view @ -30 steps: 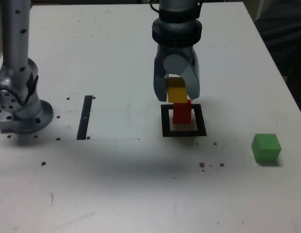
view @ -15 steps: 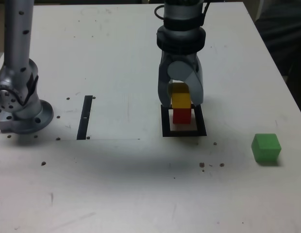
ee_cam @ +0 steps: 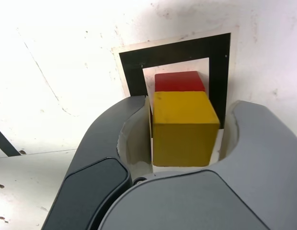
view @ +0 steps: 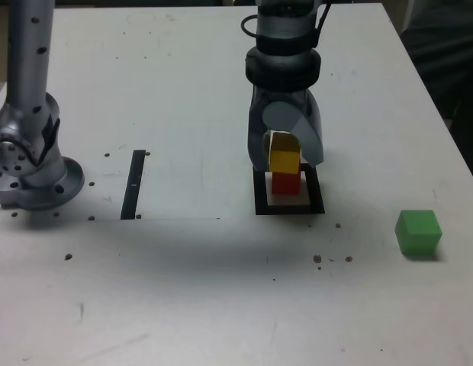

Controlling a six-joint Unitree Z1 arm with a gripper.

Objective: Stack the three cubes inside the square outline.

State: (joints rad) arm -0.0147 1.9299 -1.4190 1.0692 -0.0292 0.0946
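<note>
Within the square outline the yellow cube sits atop the red cube, half-hidden. Tool jaws flank it slightly apart. Green cube lies well apart on the desk.

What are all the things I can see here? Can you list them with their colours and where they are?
yellow cube: 1, yellow, on top of the red cube, between the gripper's jaws
red cube: 1, red, inside the square outline, under the yellow one
green cube: 1, green, alone on the table, toward the exterior view's right
square outline: 1, black border with a pale centre, mid-table
black strip: 1, black, straight, toward the exterior view's left of the outline
table: 1, white, with small dark specks
arm base: 1, silver-grey, at the exterior view's left edge
gripper: 1, grey, around the yellow cube; a small gap shows on one side in the wrist view
</note>
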